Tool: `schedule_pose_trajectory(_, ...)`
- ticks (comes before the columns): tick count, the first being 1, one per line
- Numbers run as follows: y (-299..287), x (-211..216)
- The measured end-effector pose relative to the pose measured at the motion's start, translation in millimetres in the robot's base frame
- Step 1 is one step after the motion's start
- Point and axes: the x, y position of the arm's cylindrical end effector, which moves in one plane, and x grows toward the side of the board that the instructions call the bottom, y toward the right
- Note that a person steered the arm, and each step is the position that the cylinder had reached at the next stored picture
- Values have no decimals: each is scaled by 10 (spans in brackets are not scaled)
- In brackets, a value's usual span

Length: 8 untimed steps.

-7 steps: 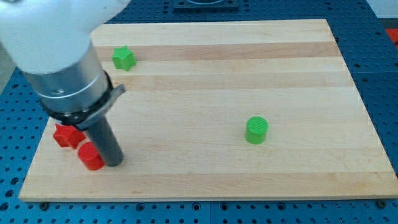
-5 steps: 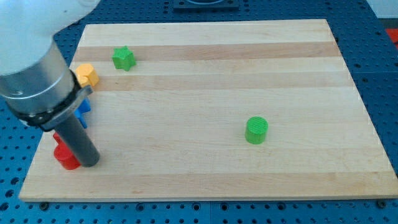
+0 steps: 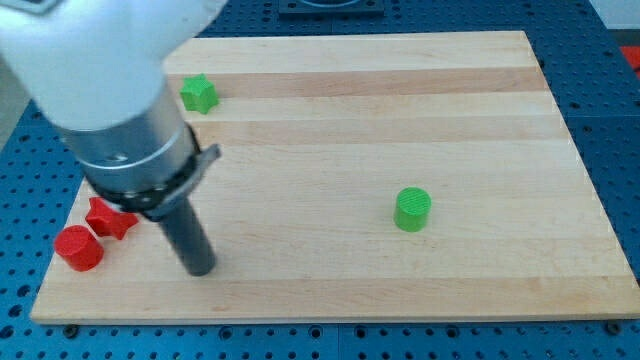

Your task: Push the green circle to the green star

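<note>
The green circle (image 3: pixel 412 209) is a short green cylinder lying right of the board's middle. The green star (image 3: pixel 198 93) lies near the board's top left. My tip (image 3: pixel 201 268) rests on the board near the bottom left, far to the left of the green circle and well below the green star. It touches no block. The arm's large body hides the board's left side above the tip.
A red cylinder (image 3: pixel 78 248) and a red star (image 3: pixel 110 217) lie at the board's bottom left, left of my tip. The wooden board (image 3: pixel 400 120) sits on a blue perforated table. Other blocks at the left edge are hidden behind the arm.
My tip swung left, pushing the red cylinder toward the left edge, then moved right to its present spot. The arm now covers the yellow and blue blocks. The green blocks have not moved.
</note>
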Motion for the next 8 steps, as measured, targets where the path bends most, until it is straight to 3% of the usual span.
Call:
schedule_pose_trajectory(4,2005,-106)
schedule_pose_trajectory(6,2302,-534)
schedule_pose_trajectory(8,2100,-1060)
